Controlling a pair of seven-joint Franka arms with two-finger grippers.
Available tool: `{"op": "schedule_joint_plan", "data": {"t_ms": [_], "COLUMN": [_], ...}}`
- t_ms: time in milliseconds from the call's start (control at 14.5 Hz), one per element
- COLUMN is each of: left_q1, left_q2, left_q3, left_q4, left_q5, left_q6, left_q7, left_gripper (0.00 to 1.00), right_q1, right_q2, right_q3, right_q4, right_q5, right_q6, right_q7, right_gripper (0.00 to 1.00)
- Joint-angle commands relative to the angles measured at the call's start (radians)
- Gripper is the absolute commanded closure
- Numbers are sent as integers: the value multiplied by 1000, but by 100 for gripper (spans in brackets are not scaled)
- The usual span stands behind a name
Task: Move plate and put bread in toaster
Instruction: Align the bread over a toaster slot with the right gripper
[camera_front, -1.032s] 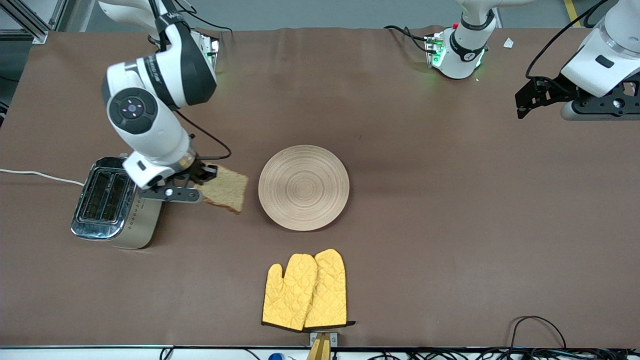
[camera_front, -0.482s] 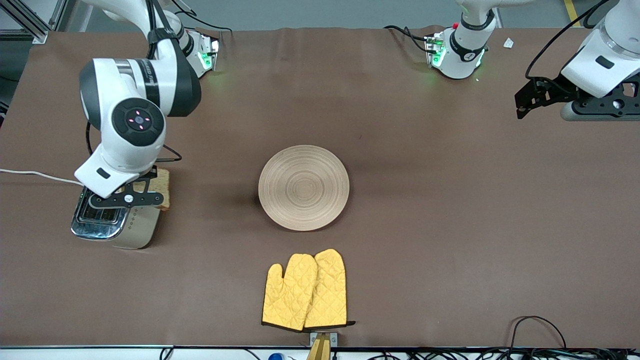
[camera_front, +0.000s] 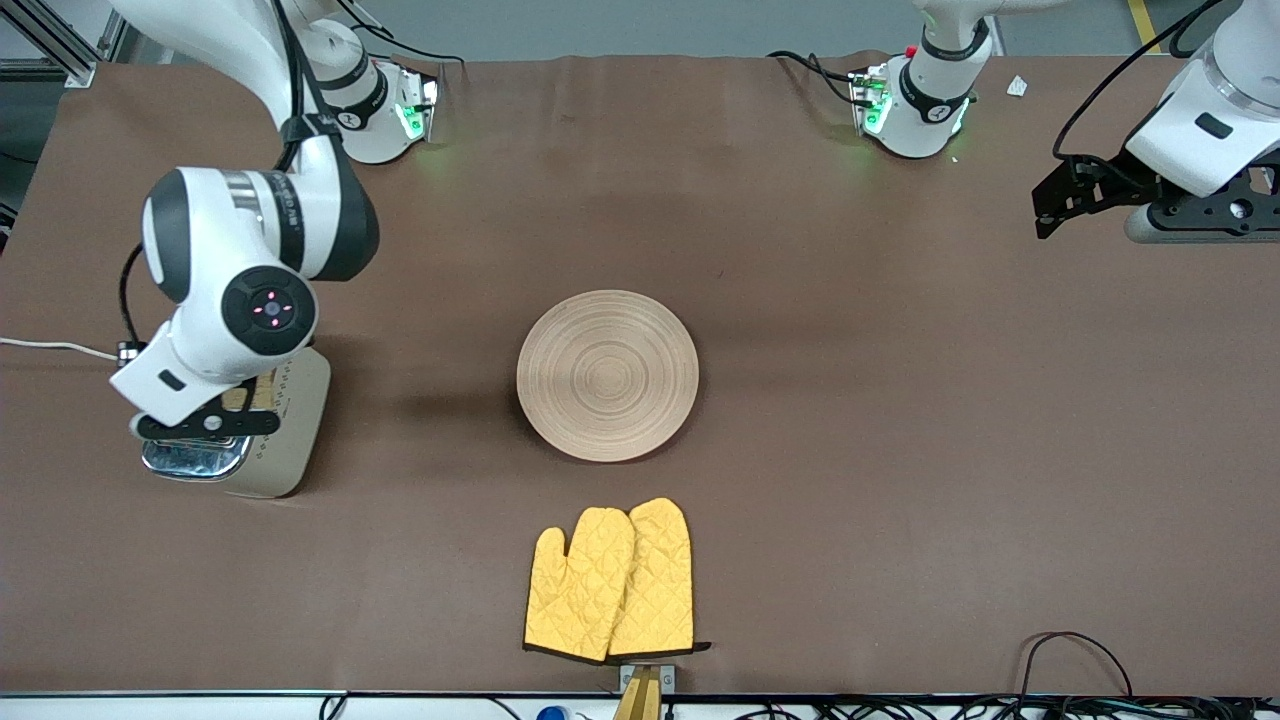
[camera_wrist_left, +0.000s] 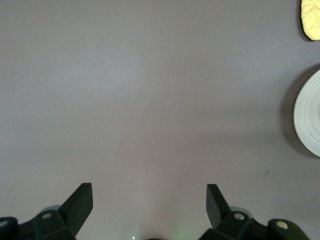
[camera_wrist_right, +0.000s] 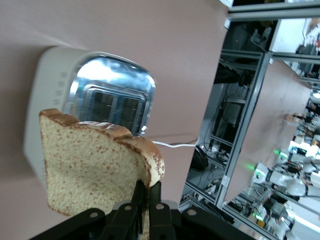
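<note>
Bread (camera_wrist_right: 95, 167) now hangs directly over the toaster (camera_front: 285, 455), carried there from the stretch of desk (camera_front: 850, 450) between toaster and plate (camera_front: 607, 375) where it was a second ago. The right end effector (camera_wrist_right: 145, 192) is clenched on the slice's crust edge, holding it upright with the chrome slots just below in the right wrist view. That sideways carry looks finished, so I judge the next step is lining the slice up with one slot and lowering it in. The plate lies mid-desk, unmoved, with yellow oven mitts (camera_front: 610, 580) nearer the front camera. The left end effector (camera_wrist_left: 149, 202) waits released over bare desk at its own end.
</note>
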Motion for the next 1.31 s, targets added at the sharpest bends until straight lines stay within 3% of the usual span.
{"op": "schedule_joint_plan", "data": {"t_ms": [0,551,1239], "left_q1": [5,6,6], "left_q2": [-4,-4,-4], "left_q3": [7,12,21], "left_q4": [7,8,8], "left_q5": [-15,-17,-18], "left_q6": [4,7,7], "left_q7": [12,12,11], "left_gripper": [0,0,0], "right_q1": [-41,-55,-67], "right_q2": [20,63,81], "right_q3": [10,11,11], "right_q4": [26,16,9], "right_q5": [-30,-24,-25], "right_q6": [-20,-60,-71], "right_q7": [43,219,249], "right_gripper": [100,100,99]}}
